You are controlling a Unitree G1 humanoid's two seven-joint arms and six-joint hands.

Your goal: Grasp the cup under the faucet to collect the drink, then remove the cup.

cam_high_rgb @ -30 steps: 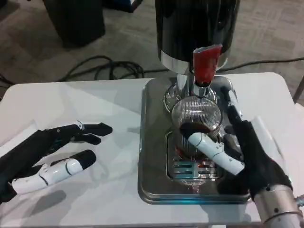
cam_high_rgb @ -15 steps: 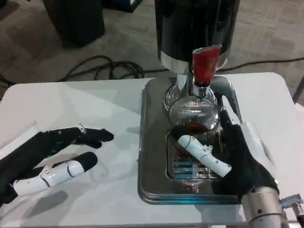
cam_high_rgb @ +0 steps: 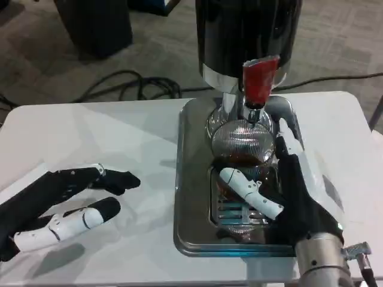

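Big black drink dispenser (cam_high_rgb: pixel 248 36) w/ red tap handle (cam_high_rgb: pixel 260 81) stands at back of steel drip tray (cam_high_rgb: pixel 191 179) on white desk (cam_high_rgb: pixel 90 137); tap and spout overhang the cup, so prob lift out low and toward robot, not straight up. Clear ribbed cup (cam_high_rgb: pixel 242 143) sits on tray grate right under spout, part full of dark drink: looks rigid, likely slippery + sloshy, keep upright, grip mid-wall. Right hand (cam_high_rgb: pixel 293 191) wraps its side, fingers (cam_high_rgb: pixel 251 191) curled across front; left hand (cam_high_rgb: pixel 60 203) hovers over desk well apart, fingers spread, holding nothing.
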